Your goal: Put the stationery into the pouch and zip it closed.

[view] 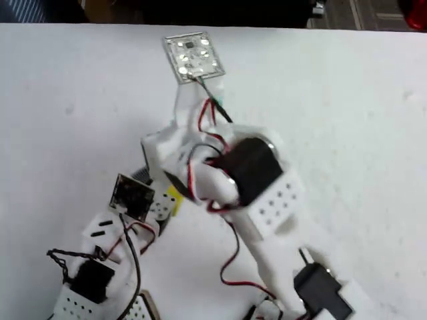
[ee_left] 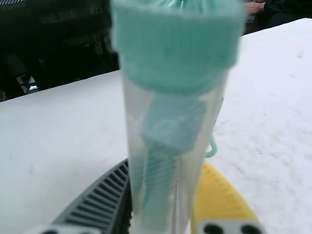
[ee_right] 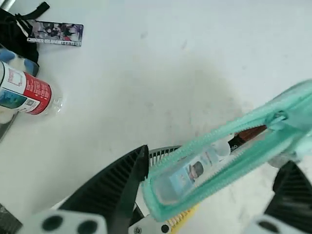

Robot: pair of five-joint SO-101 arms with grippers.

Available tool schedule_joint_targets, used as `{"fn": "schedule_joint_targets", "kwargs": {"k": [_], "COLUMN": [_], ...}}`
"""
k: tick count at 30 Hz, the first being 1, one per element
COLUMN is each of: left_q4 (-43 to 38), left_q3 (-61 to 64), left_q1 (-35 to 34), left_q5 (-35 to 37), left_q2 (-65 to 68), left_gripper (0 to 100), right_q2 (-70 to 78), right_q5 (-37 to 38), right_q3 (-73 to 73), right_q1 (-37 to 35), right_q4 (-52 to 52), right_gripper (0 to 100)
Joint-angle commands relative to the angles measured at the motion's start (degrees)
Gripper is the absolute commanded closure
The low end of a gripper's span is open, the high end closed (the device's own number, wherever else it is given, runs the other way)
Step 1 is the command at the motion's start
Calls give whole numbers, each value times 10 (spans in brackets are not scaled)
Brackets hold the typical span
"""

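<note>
A clear pouch (ee_right: 214,163) with a teal zipper edge hangs above the white table. A labelled tube and a dark pen lie inside it. Its zipper slider (ee_right: 279,117) sits near the far end. My left gripper (ee_left: 163,195) is shut on the pouch's (ee_left: 170,126) teal end, between a ribbed black finger (ee_right: 163,152) and a yellow finger (ee_right: 181,218). My right gripper (ee_right: 218,156) is open, one black jaw on each side of the pouch's length, apart from it. In the high view both arms meet mid-table; the yellow finger (view: 175,199) peeks out beneath them.
A bottle with a red label (ee_right: 27,90) lies on the table beyond the grippers, with a printed card (ee_right: 56,33) and a black strap (ee_right: 22,17) behind it. The white table (view: 347,100) spreads wide around the arms.
</note>
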Motion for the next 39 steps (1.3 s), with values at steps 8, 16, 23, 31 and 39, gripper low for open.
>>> {"fn": "schedule_joint_targets", "kwargs": {"k": [8,16,23,31,39], "left_q4": [-9,84,141,123,28], "left_q3": [-1,-62,-113,-107,-61], "left_q1": [10,10,10,-22,-115], "left_q5": [-4,-1,-4,-1,64], "left_q2": [5,5,5,5,5], "left_gripper": [857,744,741,744,745], "right_q2": [66,74,69,68,55], "right_q5": [-38,63,141,456,728], "right_q3": [-3,-3,-3,-88,-105], "right_q1": [23,71,167,214,170], "right_q4": [-7,-44,-90,-88,20], "right_gripper": [621,993,980,981,981]}}
